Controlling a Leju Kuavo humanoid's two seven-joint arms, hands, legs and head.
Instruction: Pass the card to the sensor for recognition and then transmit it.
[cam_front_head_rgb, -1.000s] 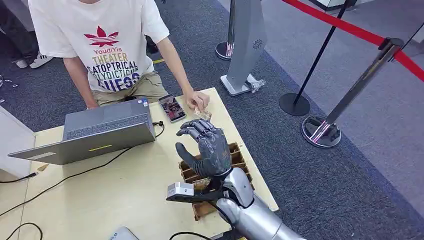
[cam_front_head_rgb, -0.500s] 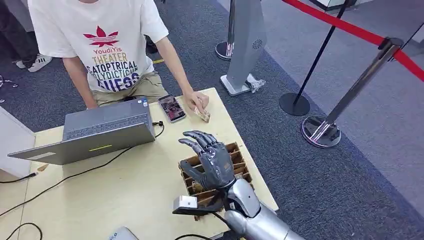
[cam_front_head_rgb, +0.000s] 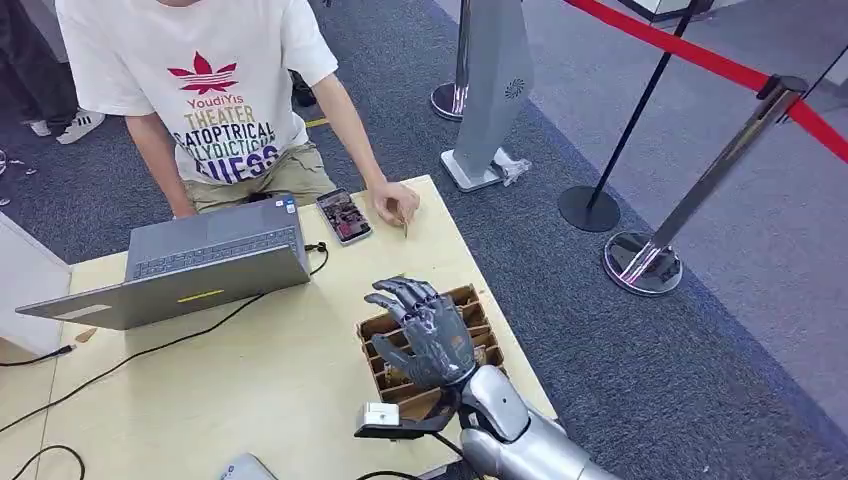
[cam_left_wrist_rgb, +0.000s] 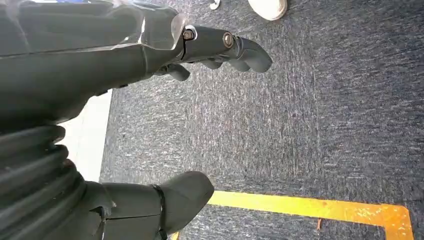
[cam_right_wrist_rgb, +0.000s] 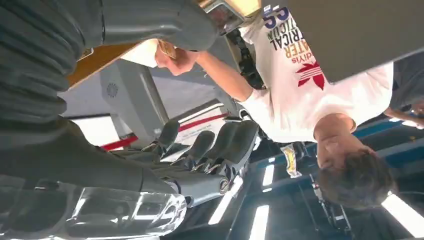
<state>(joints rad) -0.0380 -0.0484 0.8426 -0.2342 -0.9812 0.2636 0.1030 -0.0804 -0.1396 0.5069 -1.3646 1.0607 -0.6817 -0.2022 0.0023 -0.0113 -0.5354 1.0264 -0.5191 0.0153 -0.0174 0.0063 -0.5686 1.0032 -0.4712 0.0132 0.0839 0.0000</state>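
Observation:
A person across the table pinches the small tan card (cam_front_head_rgb: 404, 226) in a hand (cam_front_head_rgb: 394, 198) resting on the tabletop near the far right edge. The same card (cam_right_wrist_rgb: 167, 48) appears in the right wrist view. My right hand (cam_front_head_rgb: 424, 328) hovers over a brown divided cardboard box (cam_front_head_rgb: 478, 330), fingers spread and slightly curled, holding nothing (cam_right_wrist_rgb: 165, 165). It is a short way from the card, on my side. My left hand (cam_left_wrist_rgb: 125, 50) hangs over the carpet with its fingers apart and nothing in it.
A grey laptop (cam_front_head_rgb: 205, 260) sits at the table's far left, and a phone (cam_front_head_rgb: 344, 215) lies beside the person's hand. Cables cross the wooden table (cam_front_head_rgb: 270, 370). On the carpet to the right stand a grey kiosk (cam_front_head_rgb: 492, 90) and stanchions (cam_front_head_rgb: 640, 262) with a red rope.
My right hand has drawn back from the person's hand toward me and sunk over the box. The person keeps the card and has turned it on edge.

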